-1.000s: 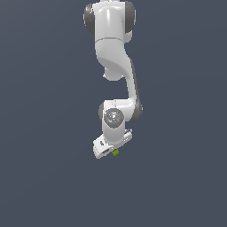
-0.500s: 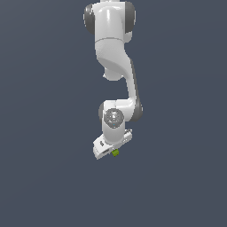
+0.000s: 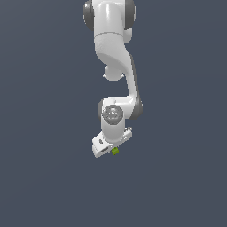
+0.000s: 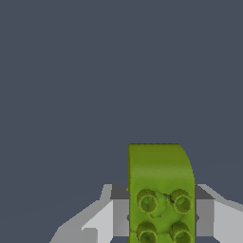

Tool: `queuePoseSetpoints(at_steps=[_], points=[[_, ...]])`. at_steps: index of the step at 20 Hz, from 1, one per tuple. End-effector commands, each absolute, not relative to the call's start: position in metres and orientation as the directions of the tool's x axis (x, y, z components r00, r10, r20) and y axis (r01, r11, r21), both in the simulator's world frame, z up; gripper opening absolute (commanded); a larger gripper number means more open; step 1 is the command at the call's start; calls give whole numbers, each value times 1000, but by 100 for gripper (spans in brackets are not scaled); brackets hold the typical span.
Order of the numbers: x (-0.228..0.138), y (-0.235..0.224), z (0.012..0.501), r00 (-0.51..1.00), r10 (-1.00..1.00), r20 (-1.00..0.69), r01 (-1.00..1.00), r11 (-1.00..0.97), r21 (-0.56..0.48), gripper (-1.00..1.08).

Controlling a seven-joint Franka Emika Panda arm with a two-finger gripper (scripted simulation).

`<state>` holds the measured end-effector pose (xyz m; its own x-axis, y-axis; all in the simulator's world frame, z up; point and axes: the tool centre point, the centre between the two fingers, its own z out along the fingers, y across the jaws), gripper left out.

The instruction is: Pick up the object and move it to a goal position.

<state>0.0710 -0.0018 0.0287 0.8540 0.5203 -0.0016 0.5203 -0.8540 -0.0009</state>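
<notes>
The object (image 4: pixel 160 190) is a lime-green rectangular block with round studs on its top face. It sits between the two grey fingers (image 4: pixel 102 218) of my gripper (image 4: pixel 161 213), which is shut on its sides. In the exterior view only a small green corner of the object (image 3: pixel 115 151) pokes out beneath the white hand, where my gripper (image 3: pixel 111 150) hangs at the end of the arm. The surface under the block is plain dark grey, and I cannot tell whether the block touches it.
The white arm (image 3: pixel 113 66) reaches down from the top of the exterior view to a round wrist joint (image 3: pixel 112 114). Around it there is only a uniform dark grey background.
</notes>
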Motion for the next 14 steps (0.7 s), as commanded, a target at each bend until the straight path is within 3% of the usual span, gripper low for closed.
queuePoseSetpoints(at_steps=[1,14], points=[[71,-4,42,854,520,0,520,-854,0,-100],[65,-22,166,854,521,-1,521,-854,0,-100]])
